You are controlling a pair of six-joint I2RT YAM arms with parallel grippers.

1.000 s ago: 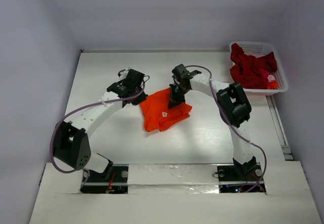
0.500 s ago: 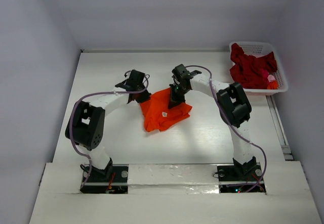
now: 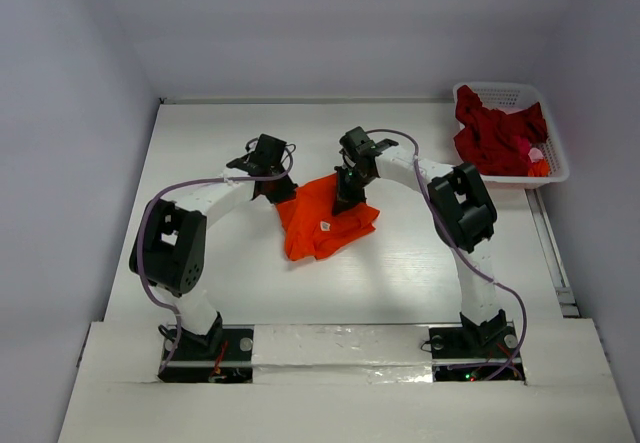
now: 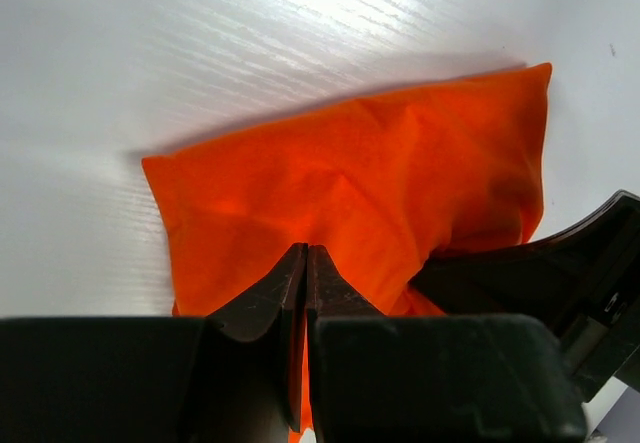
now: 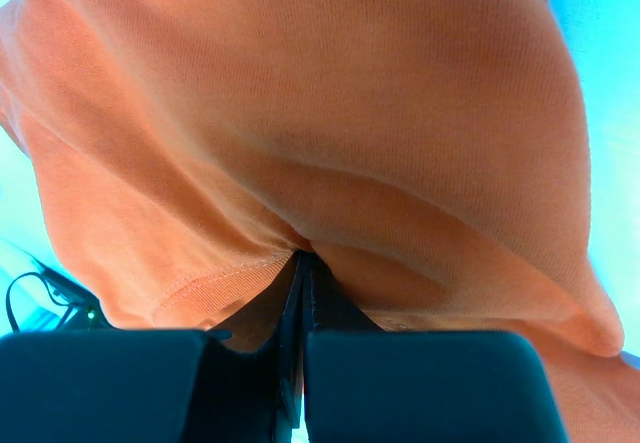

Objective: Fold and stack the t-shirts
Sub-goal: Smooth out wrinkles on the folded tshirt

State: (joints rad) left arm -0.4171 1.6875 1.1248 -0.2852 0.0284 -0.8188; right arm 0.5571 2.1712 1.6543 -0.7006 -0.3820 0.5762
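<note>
I judge the job barely begun: one orange t-shirt [image 3: 322, 221] lies on the counter [image 3: 200, 143] in the middle between the arms, bunched and only loosely doubled over, not yet a tidy fold, and nothing is stacked. The crimson t-shirt [image 3: 492, 135] sits heaped in the white basket [image 3: 558, 159] at the far right corner, untouched, with a bit of other cloth beside it, so it needs fetching, folding and placing on top. My left claw [image 3: 281, 193] is closed tight with its tips just above the shirt's far left corner; from the wrist view it looks closed on nothing there, though I can't be fully sure. My right claw [image 3: 344, 199] is also closed tight, with a pleat of orange fabric nipped between its tips at the far right part. The shirt's long axis slants from the far edge between the claws toward the near left; the small white label [image 3: 325, 226] faces up, but I can't tell which way the neck points.
</note>
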